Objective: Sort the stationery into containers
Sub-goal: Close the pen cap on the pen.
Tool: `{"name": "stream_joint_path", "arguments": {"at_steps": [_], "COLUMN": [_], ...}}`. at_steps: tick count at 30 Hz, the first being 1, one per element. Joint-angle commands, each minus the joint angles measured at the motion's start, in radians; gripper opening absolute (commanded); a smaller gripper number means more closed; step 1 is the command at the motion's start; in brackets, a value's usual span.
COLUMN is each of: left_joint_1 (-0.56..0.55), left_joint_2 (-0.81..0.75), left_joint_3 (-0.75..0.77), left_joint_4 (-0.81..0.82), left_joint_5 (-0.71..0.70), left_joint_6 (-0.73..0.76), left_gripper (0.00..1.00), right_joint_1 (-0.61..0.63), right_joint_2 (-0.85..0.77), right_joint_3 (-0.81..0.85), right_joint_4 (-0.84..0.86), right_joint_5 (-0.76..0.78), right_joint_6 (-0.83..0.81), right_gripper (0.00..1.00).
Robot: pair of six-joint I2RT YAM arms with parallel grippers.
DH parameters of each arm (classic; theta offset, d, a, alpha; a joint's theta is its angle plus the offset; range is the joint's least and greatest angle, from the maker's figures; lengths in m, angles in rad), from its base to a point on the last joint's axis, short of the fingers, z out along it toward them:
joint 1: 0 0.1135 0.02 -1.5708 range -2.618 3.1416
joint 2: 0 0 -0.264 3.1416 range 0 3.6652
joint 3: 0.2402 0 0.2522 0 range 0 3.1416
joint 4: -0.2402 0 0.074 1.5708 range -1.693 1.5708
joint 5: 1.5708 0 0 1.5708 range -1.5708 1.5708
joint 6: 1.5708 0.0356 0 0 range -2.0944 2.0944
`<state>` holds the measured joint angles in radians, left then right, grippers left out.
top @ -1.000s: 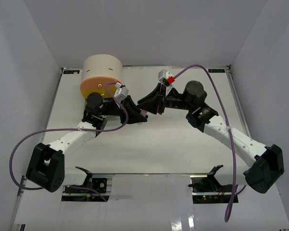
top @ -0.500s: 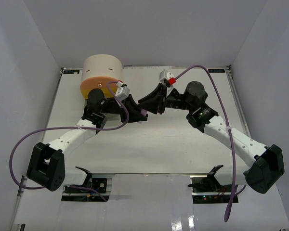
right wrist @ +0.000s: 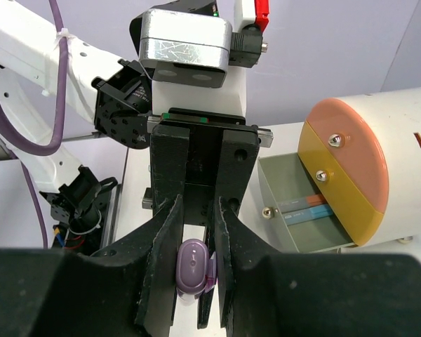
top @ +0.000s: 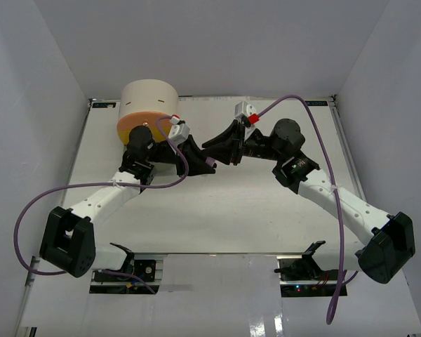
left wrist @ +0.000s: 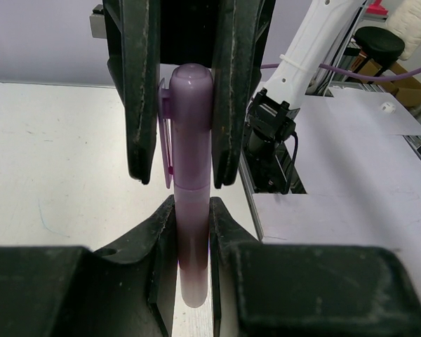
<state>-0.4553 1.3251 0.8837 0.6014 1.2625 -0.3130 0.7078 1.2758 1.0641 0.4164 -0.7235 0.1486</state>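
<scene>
My left jaws and right jaws both pinch the purple pen [left wrist: 192, 210]. I should loosen one pair slowly, probably heading for the open grey-green drawer [right wrist: 295, 179].

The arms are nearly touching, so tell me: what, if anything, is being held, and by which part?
A purple pen, held by both arms at once: the left gripper grips its barrel, the right gripper its capped end.
</scene>
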Motion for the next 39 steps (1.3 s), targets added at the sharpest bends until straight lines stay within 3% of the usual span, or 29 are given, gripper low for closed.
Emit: {"name": "stream_joint_path", "arguments": {"at_steps": [1,39], "left_joint_1": [-0.006,-0.006], "left_joint_2": [-0.046,-0.032], "left_joint_3": [0.142,0.219], "left_joint_4": [0.224,0.112], "left_joint_5": [-0.11,-0.146], "left_joint_6": [-0.015,0.101], "left_gripper": [0.0,0.0], "right_joint_1": [0.036,0.045], "right_joint_2": [0.068,0.119], "right_joint_3": [-0.087,-0.092], "right_joint_4": [-0.289,-0.321], "right_joint_5": [-0.096,-0.109], "right_joint_6": [-0.014,-0.058], "right_gripper": [0.08,0.08]}}
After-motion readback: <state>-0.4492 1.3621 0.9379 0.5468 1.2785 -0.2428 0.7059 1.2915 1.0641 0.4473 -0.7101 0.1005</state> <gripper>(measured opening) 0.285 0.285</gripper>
